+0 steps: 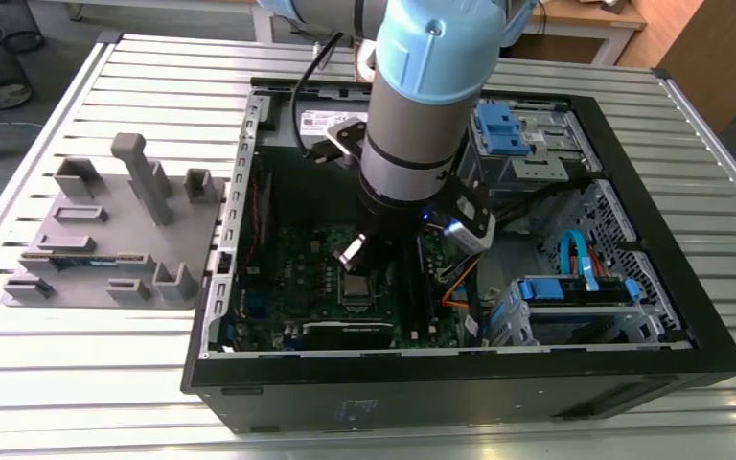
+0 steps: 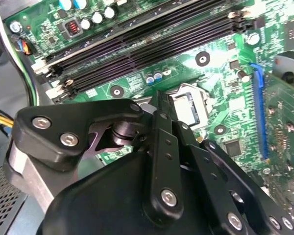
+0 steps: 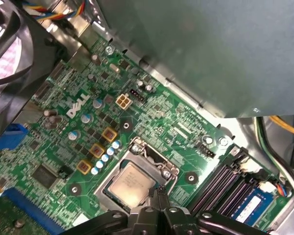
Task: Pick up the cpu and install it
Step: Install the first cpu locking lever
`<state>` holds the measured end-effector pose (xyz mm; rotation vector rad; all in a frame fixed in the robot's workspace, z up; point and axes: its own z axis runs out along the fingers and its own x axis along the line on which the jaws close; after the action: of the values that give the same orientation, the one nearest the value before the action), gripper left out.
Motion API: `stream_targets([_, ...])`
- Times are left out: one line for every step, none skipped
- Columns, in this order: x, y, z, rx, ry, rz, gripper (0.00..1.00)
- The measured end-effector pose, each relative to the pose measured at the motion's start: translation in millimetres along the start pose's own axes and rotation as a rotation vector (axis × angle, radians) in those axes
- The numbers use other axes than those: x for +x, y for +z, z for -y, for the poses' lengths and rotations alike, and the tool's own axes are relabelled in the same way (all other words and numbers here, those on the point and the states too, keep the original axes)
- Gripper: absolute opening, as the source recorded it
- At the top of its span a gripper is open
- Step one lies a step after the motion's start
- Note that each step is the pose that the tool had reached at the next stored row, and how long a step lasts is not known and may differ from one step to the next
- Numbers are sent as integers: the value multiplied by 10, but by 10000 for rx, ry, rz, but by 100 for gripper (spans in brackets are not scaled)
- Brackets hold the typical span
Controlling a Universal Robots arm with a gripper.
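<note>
The arm (image 1: pixel 409 125) is a thick grey tube topped by a pale blue joint cap (image 1: pixel 435 48). A thin black band (image 1: pixel 406 159) rings the grey lower down, and below it the wrist section is black. A black cable (image 1: pixel 306 81) trails along its side on the exterior view's left. A small white-cased unit (image 1: pixel 470 233) (lit by a blue glow) sits at the wrist. The gripper (image 2: pixel 159 98) is matt black, with flat linkage plates pinned by silver socket-head screws (image 2: pixel 168 197) on a grey metal collar (image 2: pixel 18 172).
</note>
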<state>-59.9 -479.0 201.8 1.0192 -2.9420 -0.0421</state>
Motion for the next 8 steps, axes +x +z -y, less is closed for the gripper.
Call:
stream_targets([2,0,3,-52,8,42,11])
stream_targets([5,0,6,-103,17,82,11])
stream_targets([8,0,10,-150,27,120,11])
stream_targets([11,0,14,-191,37,151,11])
stream_targets([15,0,19,-225,48,179,11])
stream_targets([19,0,24,-257,63,205,11])
stream_targets([23,0,30,-277,82,222,11])
stream_targets([28,1,36,-288,106,232,11])
